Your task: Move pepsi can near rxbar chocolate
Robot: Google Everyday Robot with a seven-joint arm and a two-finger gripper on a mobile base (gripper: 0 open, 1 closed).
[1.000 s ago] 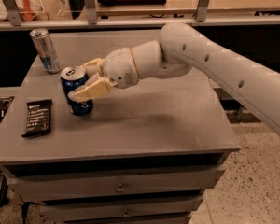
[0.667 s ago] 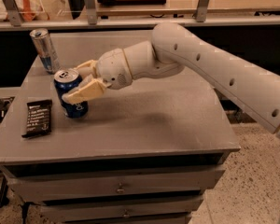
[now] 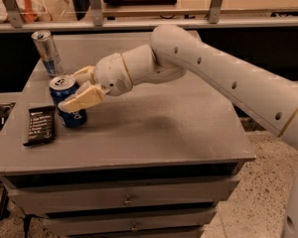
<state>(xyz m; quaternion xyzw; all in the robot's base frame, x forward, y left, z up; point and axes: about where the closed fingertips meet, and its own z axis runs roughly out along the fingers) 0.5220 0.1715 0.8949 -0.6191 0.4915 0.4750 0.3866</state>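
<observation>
The pepsi can is dark blue with a silver top and stands upright on the grey table near its left side. My gripper is shut on the can, one cream finger in front of it and one behind. The rxbar chocolate, a flat black bar with white text, lies on the table just left of the can, a small gap between them. My white arm reaches in from the right.
A slimmer silver-and-blue can stands at the table's back left corner. A shelf rail runs behind the table. Drawers are below the tabletop. The table's left edge is close to the bar.
My gripper has carried the pepsi can to the left, closer to the rxbar chocolate. The bar and the slim can have not moved.
</observation>
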